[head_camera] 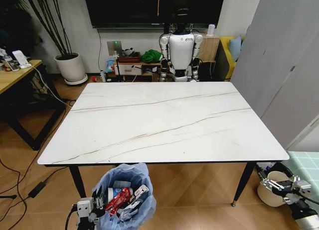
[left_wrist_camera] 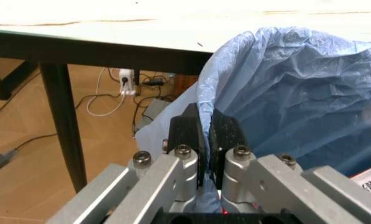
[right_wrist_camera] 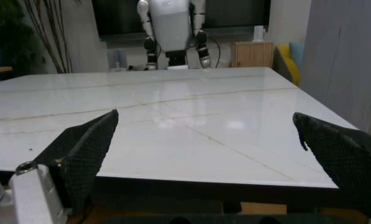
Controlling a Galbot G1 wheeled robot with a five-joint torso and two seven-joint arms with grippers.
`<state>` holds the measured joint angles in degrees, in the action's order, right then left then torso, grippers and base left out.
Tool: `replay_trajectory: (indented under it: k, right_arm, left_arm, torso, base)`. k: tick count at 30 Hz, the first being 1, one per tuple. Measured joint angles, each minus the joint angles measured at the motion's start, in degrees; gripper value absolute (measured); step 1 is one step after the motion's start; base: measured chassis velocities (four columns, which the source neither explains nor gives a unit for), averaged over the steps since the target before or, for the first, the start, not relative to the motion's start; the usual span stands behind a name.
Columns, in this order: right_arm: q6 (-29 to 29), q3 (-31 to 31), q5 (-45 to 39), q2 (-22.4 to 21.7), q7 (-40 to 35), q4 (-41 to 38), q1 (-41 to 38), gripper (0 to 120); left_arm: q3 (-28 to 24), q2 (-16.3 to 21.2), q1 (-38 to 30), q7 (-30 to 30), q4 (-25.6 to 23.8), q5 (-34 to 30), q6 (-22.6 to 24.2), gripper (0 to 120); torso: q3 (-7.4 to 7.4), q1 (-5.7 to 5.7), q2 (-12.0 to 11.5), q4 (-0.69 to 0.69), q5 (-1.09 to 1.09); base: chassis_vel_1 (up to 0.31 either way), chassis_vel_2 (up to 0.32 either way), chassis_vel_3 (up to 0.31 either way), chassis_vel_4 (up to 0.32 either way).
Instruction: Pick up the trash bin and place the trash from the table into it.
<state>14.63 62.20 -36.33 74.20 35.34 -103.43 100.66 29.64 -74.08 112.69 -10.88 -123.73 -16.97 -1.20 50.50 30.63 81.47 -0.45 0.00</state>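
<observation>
Bin duty: my left gripper (left_wrist_camera: 205,140) pinches the trash bin (head_camera: 124,192) by its blue-bagged rim, below the table's (head_camera: 164,120) near edge, the trash (head_camera: 122,197) inside. My right gripper (right_wrist_camera: 204,154) hangs spread wide by the near right corner.

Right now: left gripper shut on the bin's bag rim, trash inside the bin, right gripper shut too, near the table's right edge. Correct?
One thing is wrong: the right gripper is open, its pads spread wide in the right wrist view. The rest holds: the left gripper is shut on the blue bag rim of the trash bin, the trash sits inside, and the table is bare.
</observation>
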Motion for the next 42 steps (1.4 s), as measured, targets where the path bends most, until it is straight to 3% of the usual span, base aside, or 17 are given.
replay_trajectory:
  k: [42]
  right_arm:
    - [0.0,-0.01,0.0,0.0,0.0,0.0,0.0,100]
  left_arm:
    - [-0.66,-0.27,-0.93,0.0,1.16,-1.62,0.63,0]
  torso:
    - [-7.64,-6.34,-13.99,0.0,0.0]
  base:
    - [0.0,0.0,0.0,0.0]
